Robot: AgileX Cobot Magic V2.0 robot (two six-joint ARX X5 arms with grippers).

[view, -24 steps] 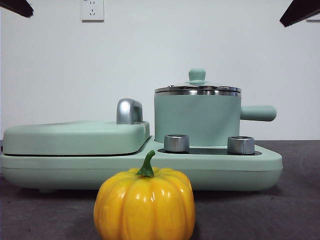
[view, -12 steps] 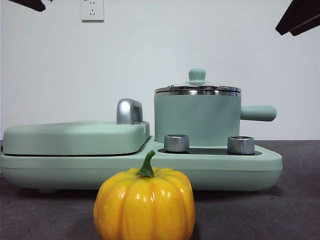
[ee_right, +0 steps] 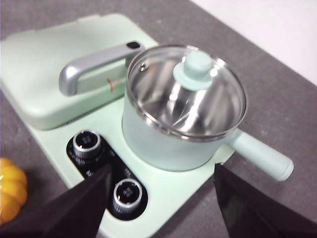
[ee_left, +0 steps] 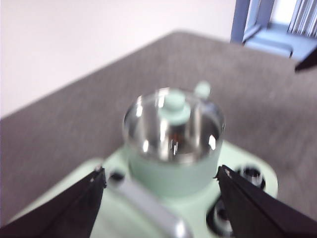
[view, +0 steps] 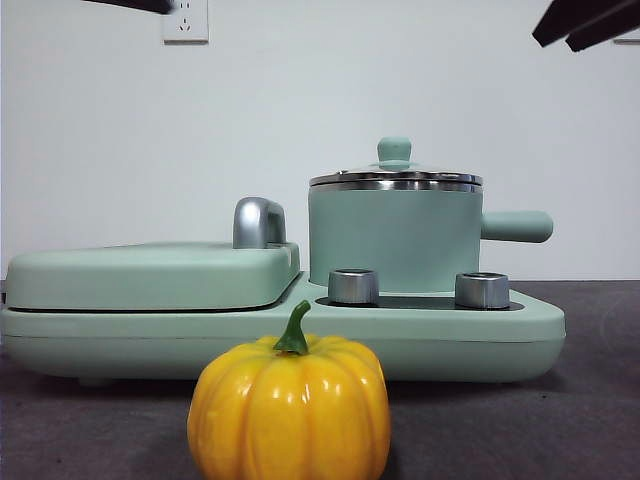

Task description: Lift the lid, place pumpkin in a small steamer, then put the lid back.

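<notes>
The pumpkin (view: 290, 405), glossy yellow-orange with a green stem, sits on the table in front of the cooker; its edge also shows in the right wrist view (ee_right: 10, 191). On the cooker's right side stands the small steamer (view: 395, 240) (ee_right: 173, 144), and the lid (view: 395, 180) (ee_right: 185, 91) (ee_left: 173, 126) rests on it. My left gripper (ee_left: 161, 174) hovers open above and before the steamer, in a blurred picture. My right gripper (ee_right: 162, 168) is open too, high up to the right of the steamer and touching nothing.
The wide mint-green griddle cover (view: 150, 275) (ee_right: 49, 64) with its chrome handle (view: 258, 222) (ee_right: 94, 67) lies left of the steamer. Two steel knobs (view: 353, 285) (view: 482, 290) stand on the cooker's front. Black arm tips show at the front view's top corners.
In the front view the black tip at the top left has slid right along the top edge, and the tip at the top right has shifted a little left. Pumpkin, steamer and lid are unmoved.
</notes>
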